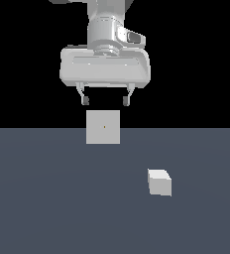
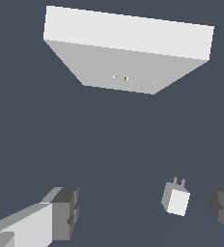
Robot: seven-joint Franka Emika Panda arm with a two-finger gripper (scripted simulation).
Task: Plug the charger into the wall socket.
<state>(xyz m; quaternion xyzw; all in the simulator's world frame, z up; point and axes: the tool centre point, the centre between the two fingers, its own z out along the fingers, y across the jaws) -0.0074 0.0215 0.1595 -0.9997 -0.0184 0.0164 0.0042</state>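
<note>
While my claw (image 1: 105,100) hung high above the floor (image 1: 47,198), its two fingers stood wide apart with nothing between them, the dark fingertips (image 1: 85,100) pointing straight down. Seen from the exterior view, the claw was just above the top edge of the wall socket (image 1: 103,127), not touching it. That socket was a flat off-white square panel standing upright on the grey floor, with a tiny dark dot at its centre. The charger (image 1: 159,182), a small off-white block roughly half the panel's width, sat on the floor well apart from the socket, nearer the camera and toward the exterior view's right. Nothing touched the charger; it lay clear of my fingers. From the wrist view, the socket (image 2: 128,53) appeared as a thick slab seen from above, its front face carrying the small dot and two faint pale marks beside it. The same view showed the charger (image 2: 176,201) with two short prongs sticking out of one face, angled roughly toward the socket. One finger (image 2: 61,212) was plainly visible there; the other showed only as a dark edge at the frame border. The floor (image 2: 109,144) was plain and grey in both views.
</note>
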